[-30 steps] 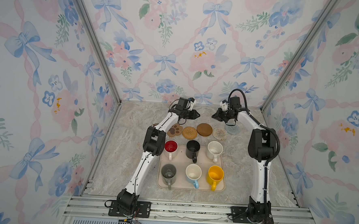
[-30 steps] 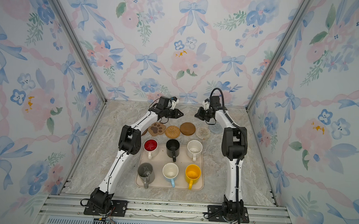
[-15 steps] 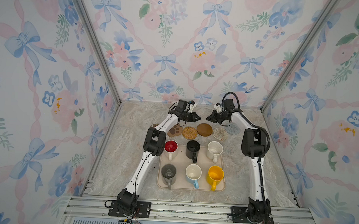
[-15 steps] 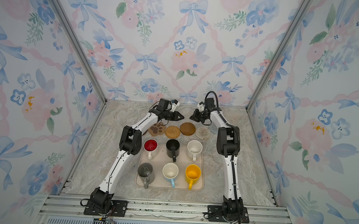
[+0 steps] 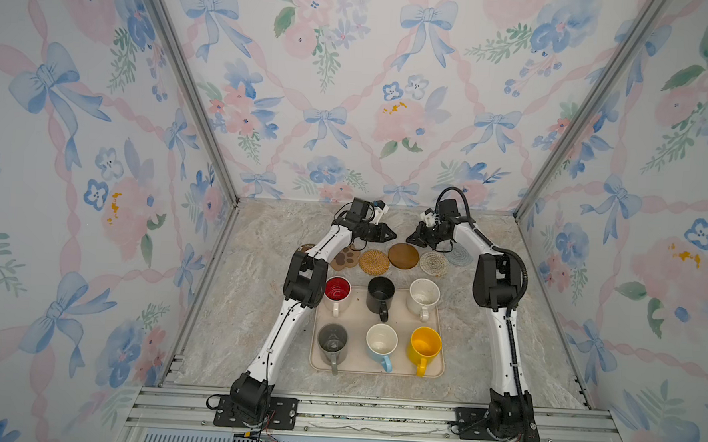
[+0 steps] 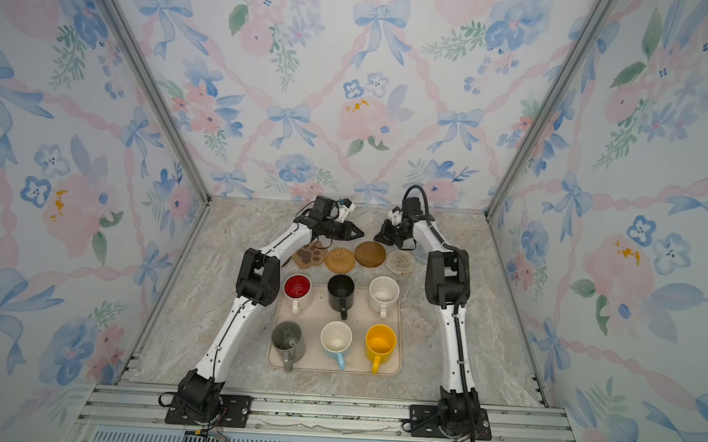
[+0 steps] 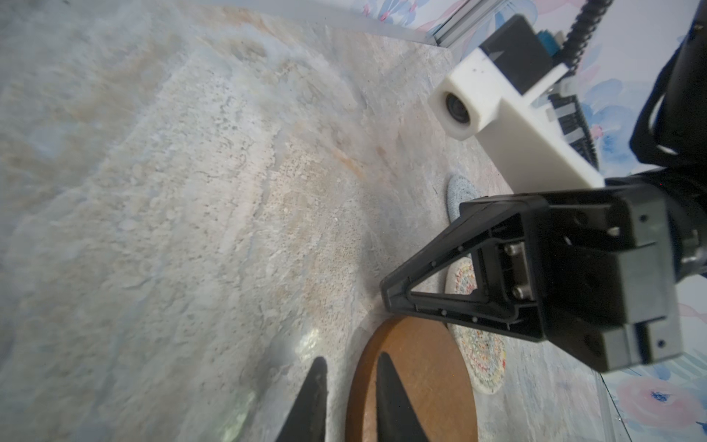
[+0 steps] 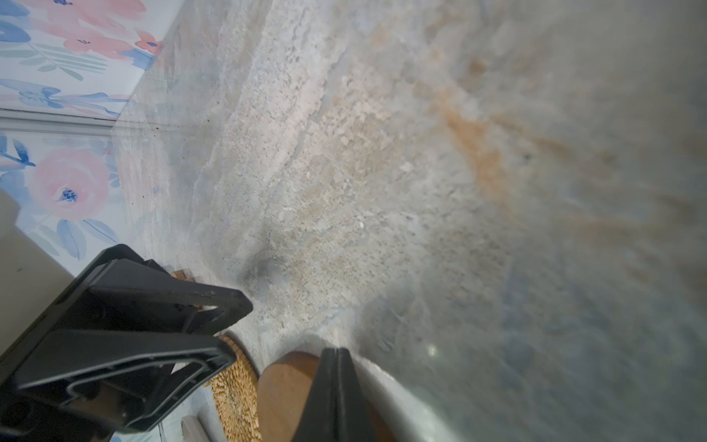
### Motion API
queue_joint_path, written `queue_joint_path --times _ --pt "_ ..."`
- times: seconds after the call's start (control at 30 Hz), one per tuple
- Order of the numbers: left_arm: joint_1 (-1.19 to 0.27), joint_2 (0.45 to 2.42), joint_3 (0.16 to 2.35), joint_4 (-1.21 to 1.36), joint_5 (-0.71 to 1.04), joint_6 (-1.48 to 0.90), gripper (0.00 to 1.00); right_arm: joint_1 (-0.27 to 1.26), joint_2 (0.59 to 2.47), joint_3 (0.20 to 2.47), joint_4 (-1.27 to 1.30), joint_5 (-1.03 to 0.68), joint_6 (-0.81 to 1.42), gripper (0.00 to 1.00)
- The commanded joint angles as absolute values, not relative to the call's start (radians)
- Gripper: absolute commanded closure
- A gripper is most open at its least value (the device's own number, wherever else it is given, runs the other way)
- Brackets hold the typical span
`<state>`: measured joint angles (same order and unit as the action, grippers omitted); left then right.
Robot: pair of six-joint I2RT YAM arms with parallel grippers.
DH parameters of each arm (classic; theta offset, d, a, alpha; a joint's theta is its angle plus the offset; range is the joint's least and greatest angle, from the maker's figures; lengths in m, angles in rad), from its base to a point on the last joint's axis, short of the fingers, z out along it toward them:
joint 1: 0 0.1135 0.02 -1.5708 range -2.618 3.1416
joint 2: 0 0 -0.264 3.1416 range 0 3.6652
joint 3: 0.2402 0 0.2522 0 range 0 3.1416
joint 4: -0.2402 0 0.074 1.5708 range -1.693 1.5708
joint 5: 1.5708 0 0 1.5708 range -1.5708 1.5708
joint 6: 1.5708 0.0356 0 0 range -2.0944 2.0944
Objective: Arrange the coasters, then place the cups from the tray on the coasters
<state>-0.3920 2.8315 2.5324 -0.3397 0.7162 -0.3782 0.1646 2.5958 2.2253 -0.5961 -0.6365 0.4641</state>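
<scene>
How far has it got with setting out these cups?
Coasters lie in a row behind the tray, but setting out the cups has barely begun. The left gripper and right gripper hover empty by the brown disc. All six cups sit on the tray, none placed yet.

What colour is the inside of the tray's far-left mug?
Red; the white mug shows best in a top view.

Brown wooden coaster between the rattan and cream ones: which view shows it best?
A top view: in both top views the brown wooden coaster lies whole, unobstructed. The left wrist view crops it; the right wrist view shows only part.
</scene>
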Motion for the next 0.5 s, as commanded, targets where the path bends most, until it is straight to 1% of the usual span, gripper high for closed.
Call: queue_joint_path --times 0.0,0.47 --pt "-0.383 2.87 2.554 -0.352 0.742 -0.376 0.8 0.166 2.615 2.256 -0.645 -0.644 0.441 0.98" --pt "-0.393 2.875 2.551 -0.377 0.778 -0.362 0.82 0.159 2.559 2.158 -0.663 -0.64 0.397 0.98"
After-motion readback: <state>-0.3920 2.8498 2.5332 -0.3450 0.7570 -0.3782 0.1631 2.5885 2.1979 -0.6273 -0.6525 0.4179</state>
